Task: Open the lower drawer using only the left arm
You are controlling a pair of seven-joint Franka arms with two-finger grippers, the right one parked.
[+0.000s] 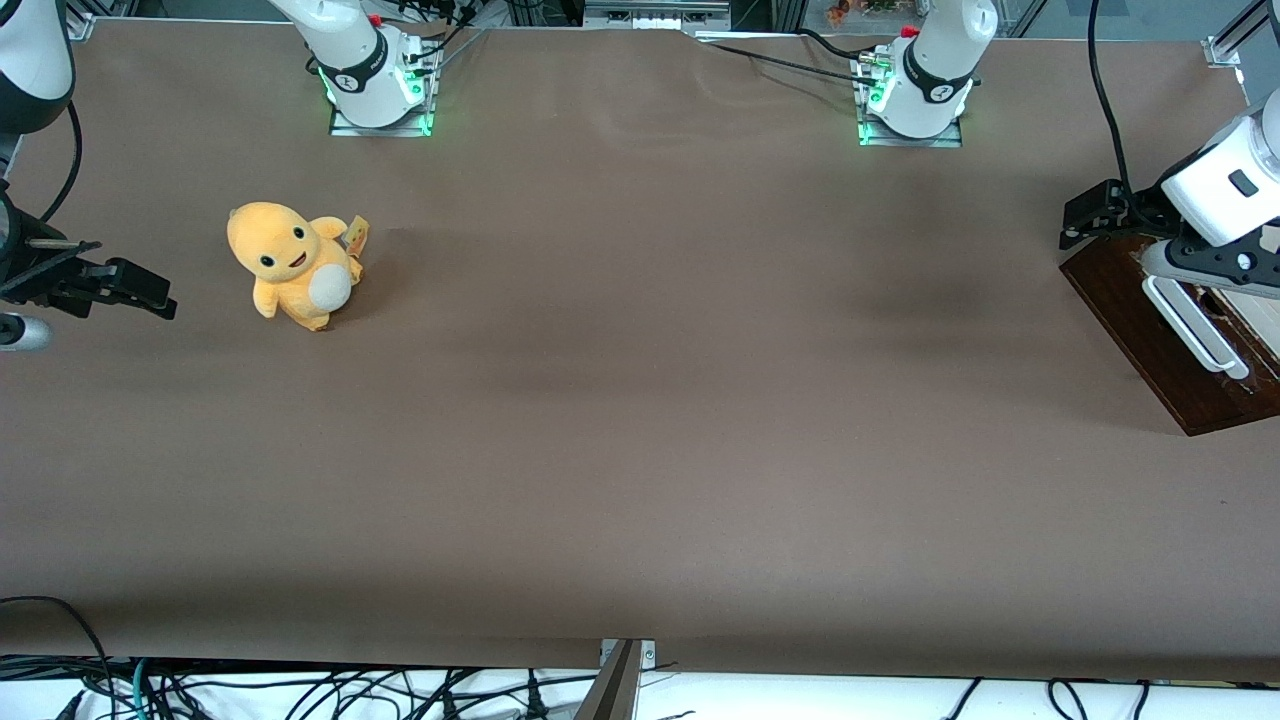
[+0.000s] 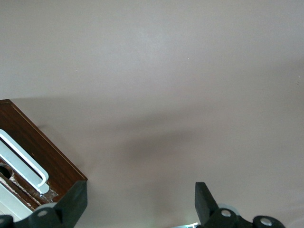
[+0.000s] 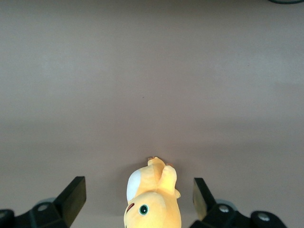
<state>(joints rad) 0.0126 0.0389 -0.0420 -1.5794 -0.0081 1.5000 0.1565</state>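
Note:
The lower drawer (image 1: 1150, 335) shows its glossy dark brown front at the working arm's end of the table, with a long white bar handle (image 1: 1195, 325) across it. The left arm (image 1: 1225, 185) reaches over it. Its black gripper (image 1: 1085, 218) hangs just above the table, beside the corner of the drawer front that lies farther from the front camera. In the left wrist view the gripper (image 2: 139, 202) is open with only bare table between its fingers (image 2: 76, 199). The drawer front (image 2: 42, 152) and handle (image 2: 23, 161) sit beside one finger, untouched.
A yellow plush toy (image 1: 295, 262) lies toward the parked arm's end of the table. Both arm bases (image 1: 915, 90) are bolted along the table edge farthest from the front camera. Brown table surface (image 1: 640, 400) stretches between the toy and the drawer.

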